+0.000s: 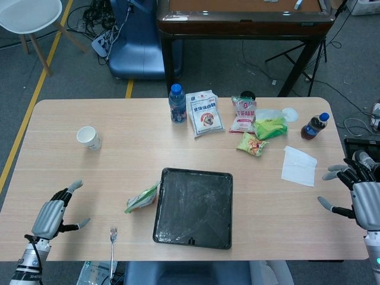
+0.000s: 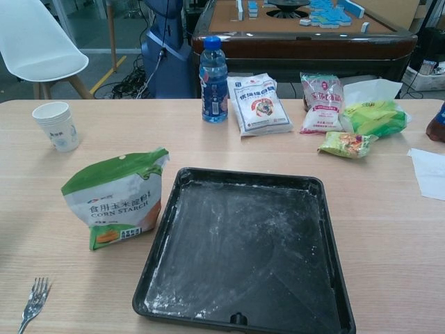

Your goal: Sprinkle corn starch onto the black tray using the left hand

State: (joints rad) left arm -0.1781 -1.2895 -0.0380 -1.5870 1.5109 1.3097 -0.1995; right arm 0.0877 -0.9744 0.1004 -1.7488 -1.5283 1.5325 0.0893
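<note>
The green and white corn starch bag (image 2: 117,197) stands upright just left of the black tray (image 2: 181,181), also seen from above as the bag (image 1: 141,199) beside the tray (image 1: 161,205). White powder dusts the tray floor. My left hand (image 1: 52,215) hovers over the table's front left part, fingers spread, holding nothing, well left of the bag. My right hand (image 1: 360,195) is off the table's right edge, fingers apart and empty. Neither hand shows in the chest view.
A fork (image 1: 112,240) lies near the front edge between my left hand and the bag. A paper cup (image 1: 88,138) stands at the left. A water bottle (image 1: 177,104), several food packets (image 1: 203,112), a drink bottle (image 1: 313,126) and a white napkin (image 1: 298,165) sit at the back and right.
</note>
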